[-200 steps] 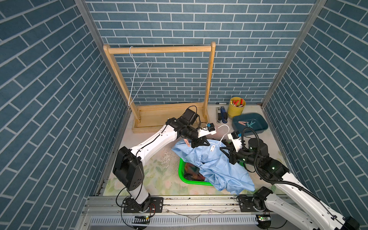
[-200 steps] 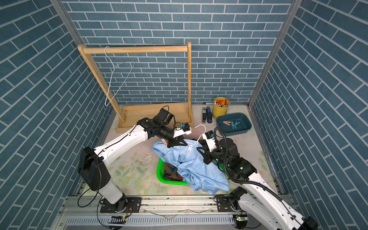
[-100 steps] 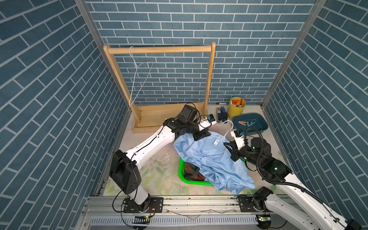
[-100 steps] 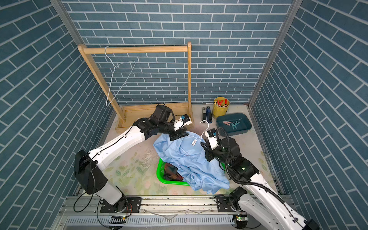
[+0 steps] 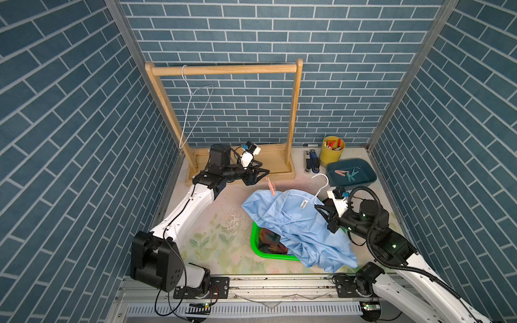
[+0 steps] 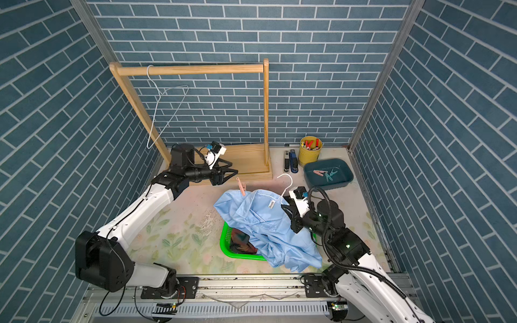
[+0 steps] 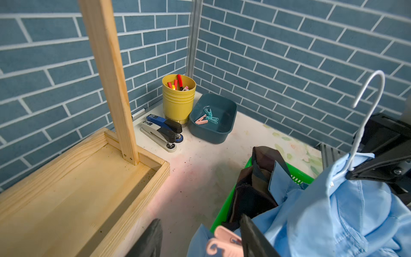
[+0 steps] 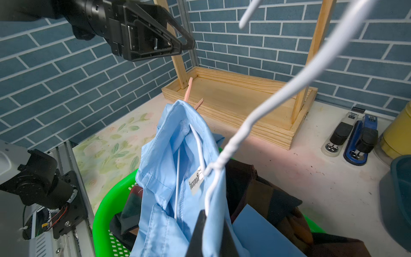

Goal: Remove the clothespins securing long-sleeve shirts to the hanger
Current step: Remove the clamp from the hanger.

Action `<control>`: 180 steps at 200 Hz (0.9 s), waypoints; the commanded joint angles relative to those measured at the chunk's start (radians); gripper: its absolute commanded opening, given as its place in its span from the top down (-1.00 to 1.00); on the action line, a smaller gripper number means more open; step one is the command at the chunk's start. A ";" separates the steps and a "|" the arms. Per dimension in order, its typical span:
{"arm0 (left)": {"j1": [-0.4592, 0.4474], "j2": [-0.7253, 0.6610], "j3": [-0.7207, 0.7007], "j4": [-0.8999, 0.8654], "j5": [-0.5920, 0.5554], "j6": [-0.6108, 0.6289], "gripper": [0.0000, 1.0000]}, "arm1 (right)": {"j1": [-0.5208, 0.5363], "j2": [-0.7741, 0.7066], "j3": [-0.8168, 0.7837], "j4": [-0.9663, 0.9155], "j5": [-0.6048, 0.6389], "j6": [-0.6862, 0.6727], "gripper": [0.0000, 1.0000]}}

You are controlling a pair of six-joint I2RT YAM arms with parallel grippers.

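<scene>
Left hand [image 5: 261,175] is hanging in the air with its two black fingers [image 7: 253,235] clearly spread apart and nothing gripped. From the left wrist view, the salmon pink plastic clothespin [image 7: 222,243] sits in the gap, close to one finger, with open space on the other side. That pin is clipped onto a shoulder of the pale blue collared long-sleeve shirt [image 5: 296,226], handles sticking up, just beside the hand in both top views.

Right hand [image 5: 319,208] is clamped tight on the white wire hanger [image 8: 289,86] just below its twisted neck, with blue fabric bunched right against the fingers. It's holding the hanger up with the shirt draped from it. The rest of the shirt spills over the bright green plastic basket [image 5: 254,237] on the counter [image 5: 229,201], where the dark plaid shirt [image 5: 270,240] lies crumpled.

Further back, the teal plastic tub [image 5: 369,179] has three loose clothespins [image 7: 208,118] in it, one pink and two teal. Next to it are a yellow cup [image 5: 331,158] of red and yellow sticks and two staplers [image 5: 312,165]. The wooden rack [image 5: 223,70] by the back wall has a second wire hanger [image 5: 195,112], bare, hooked on its rail.
</scene>
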 commanded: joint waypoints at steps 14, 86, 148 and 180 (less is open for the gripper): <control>0.036 -0.004 -0.050 0.037 0.336 -0.026 -0.33 | 0.004 -0.017 -0.011 0.078 -0.073 -0.051 1.00; 0.088 -0.007 -0.128 0.032 0.470 -0.003 -0.55 | 0.003 -0.042 0.003 0.094 -0.155 -0.039 1.00; 0.020 -0.004 -0.065 -0.201 0.532 0.172 -0.54 | 0.002 -0.037 0.014 0.108 -0.159 -0.039 1.00; 0.006 -0.010 -0.063 -0.255 0.524 0.207 -0.51 | 0.002 -0.037 0.011 0.133 -0.161 -0.031 1.00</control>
